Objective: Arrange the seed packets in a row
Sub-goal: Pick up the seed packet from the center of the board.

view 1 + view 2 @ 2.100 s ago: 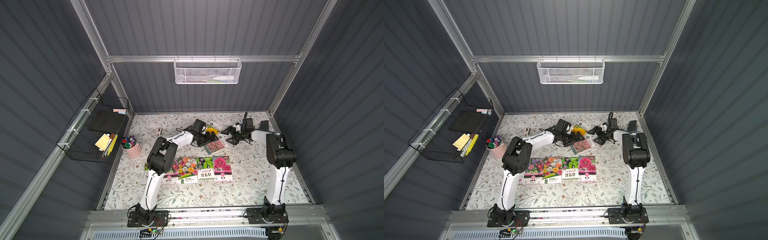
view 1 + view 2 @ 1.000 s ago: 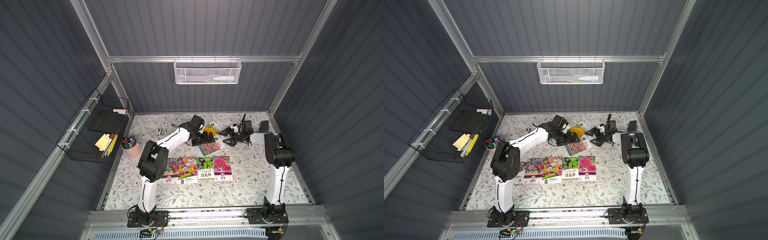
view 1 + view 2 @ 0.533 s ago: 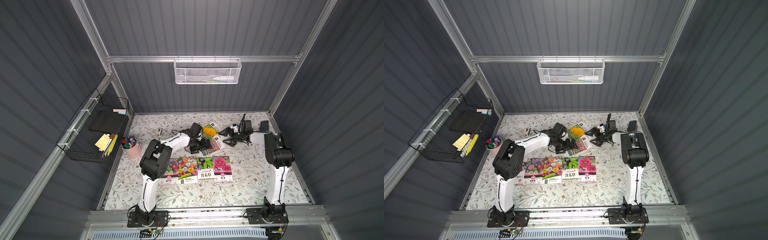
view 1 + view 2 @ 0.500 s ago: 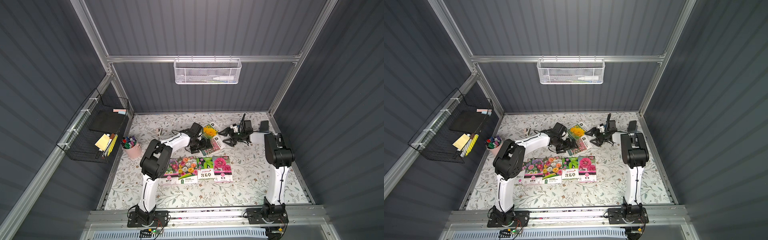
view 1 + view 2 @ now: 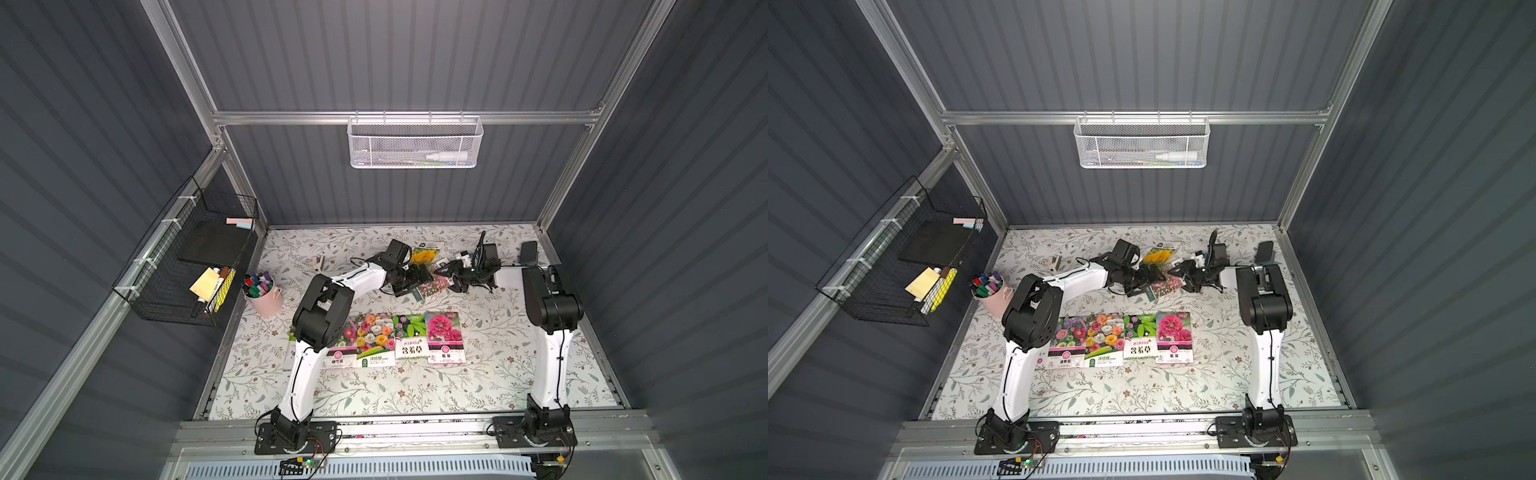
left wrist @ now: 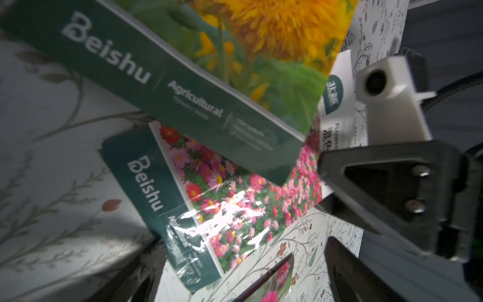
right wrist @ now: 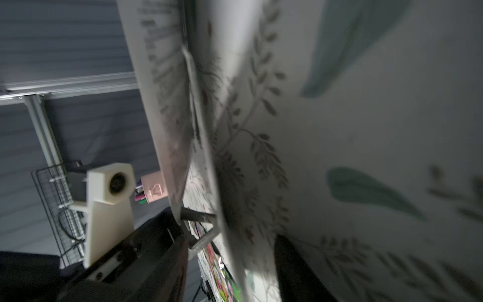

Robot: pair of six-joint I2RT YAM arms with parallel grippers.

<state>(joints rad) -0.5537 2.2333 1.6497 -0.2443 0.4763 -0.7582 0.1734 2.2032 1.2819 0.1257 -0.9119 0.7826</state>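
Observation:
Several seed packets (image 5: 376, 338) lie side by side in a row at the front middle of the table; the left arm covers the row's left end. Two more lie overlapping at the back: a sunflower packet (image 5: 424, 255) (image 6: 261, 39) and a pink-flower packet (image 5: 430, 286) (image 6: 235, 196). My left gripper (image 5: 413, 279) (image 6: 240, 253) is open over the pink-flower packet's green-band end. My right gripper (image 5: 444, 272) (image 7: 231, 238) faces it, jaws apart, with a thin packet edge running between them. One of its fingers (image 6: 366, 188) lies over the pink-flower packet's white end.
A pink cup of markers (image 5: 262, 293) stands at the table's left edge. A black wire basket (image 5: 187, 266) with a yellow sticky pad (image 5: 202, 282) hangs on the left wall. A white mesh basket (image 5: 415, 141) hangs on the back wall. A black object (image 5: 528, 251) lies back right.
The left gripper has stayed almost in place. The right gripper has stayed almost in place.

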